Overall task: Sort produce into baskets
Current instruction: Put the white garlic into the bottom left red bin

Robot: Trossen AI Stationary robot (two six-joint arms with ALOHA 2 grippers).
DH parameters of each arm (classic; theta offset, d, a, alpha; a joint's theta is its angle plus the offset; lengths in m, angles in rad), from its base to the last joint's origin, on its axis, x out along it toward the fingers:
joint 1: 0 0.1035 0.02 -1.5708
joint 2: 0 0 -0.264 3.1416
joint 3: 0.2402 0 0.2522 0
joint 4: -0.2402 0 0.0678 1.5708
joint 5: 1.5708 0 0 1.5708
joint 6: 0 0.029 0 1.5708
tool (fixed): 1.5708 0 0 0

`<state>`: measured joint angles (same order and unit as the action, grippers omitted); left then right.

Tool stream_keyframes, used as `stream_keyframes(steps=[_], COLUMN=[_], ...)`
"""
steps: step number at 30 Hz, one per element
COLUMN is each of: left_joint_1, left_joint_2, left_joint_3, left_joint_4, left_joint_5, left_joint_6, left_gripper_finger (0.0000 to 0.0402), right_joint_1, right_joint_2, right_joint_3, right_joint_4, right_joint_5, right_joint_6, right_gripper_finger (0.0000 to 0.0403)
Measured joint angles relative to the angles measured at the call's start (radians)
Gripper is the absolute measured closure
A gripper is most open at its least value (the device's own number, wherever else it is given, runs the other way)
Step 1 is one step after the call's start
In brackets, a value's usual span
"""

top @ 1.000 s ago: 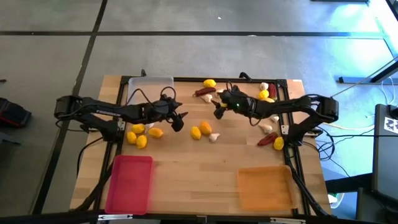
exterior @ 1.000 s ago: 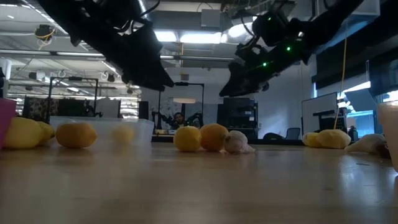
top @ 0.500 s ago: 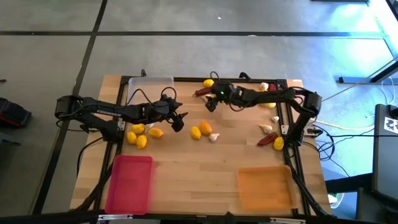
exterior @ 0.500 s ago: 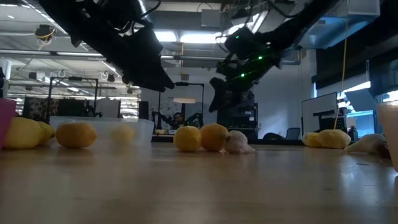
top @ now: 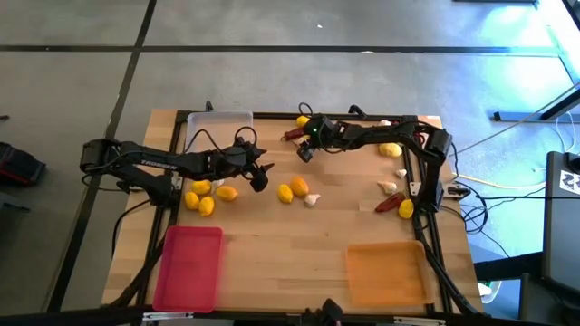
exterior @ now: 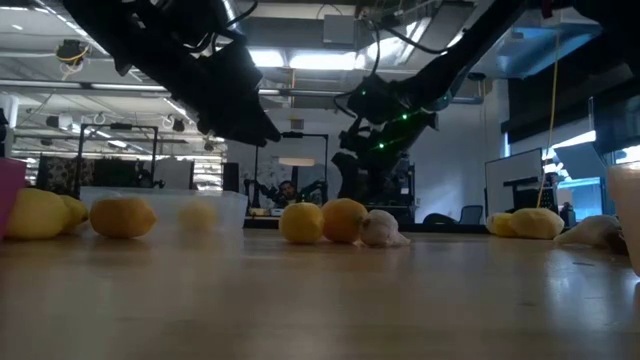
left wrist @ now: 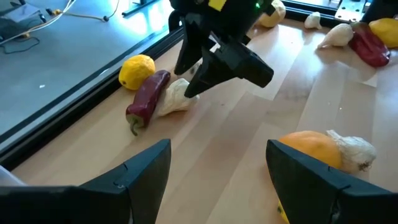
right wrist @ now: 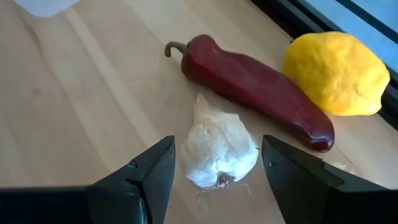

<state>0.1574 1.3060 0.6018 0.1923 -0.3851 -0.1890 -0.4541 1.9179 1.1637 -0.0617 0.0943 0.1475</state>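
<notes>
The garlic bulb [right wrist: 219,149] is whitish, the chili pepper [right wrist: 255,87] is dark red, the lemon [right wrist: 336,73] is yellow, and the table [right wrist: 81,99] is light wood.

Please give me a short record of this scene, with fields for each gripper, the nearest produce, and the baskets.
right gripper: open, above a garlic bulb
beside bulb: red chili, lemon, near the table's far edge
left gripper: open, hovering mid-table
baskets: clear tray, pink tray, orange tray, all without produce
</notes>
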Motion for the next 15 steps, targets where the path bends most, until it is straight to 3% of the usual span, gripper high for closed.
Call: stream_keyframes(steps=[8,15], left_joint_1=[0.0,-0.002], left_joint_2=[0.0,0.0], left_joint_3=[0.0,0.0], left_joint_4=[0.007,0.007], left_joint_5=[0.0,0.0], left_joint_6=[0.0,0.005], left_gripper_finger=[0.0141,0.0141], right_joint_1=[0.002,0.002], right_joint_2=[0.031,0.086], right_joint_3=[0.001,0.001], right_joint_4=[0.009,0.014], right_joint_5=[0.078,0.047], right_joint_6=[0.012,0.004], right_gripper_finger=[0.0171,0.0171])
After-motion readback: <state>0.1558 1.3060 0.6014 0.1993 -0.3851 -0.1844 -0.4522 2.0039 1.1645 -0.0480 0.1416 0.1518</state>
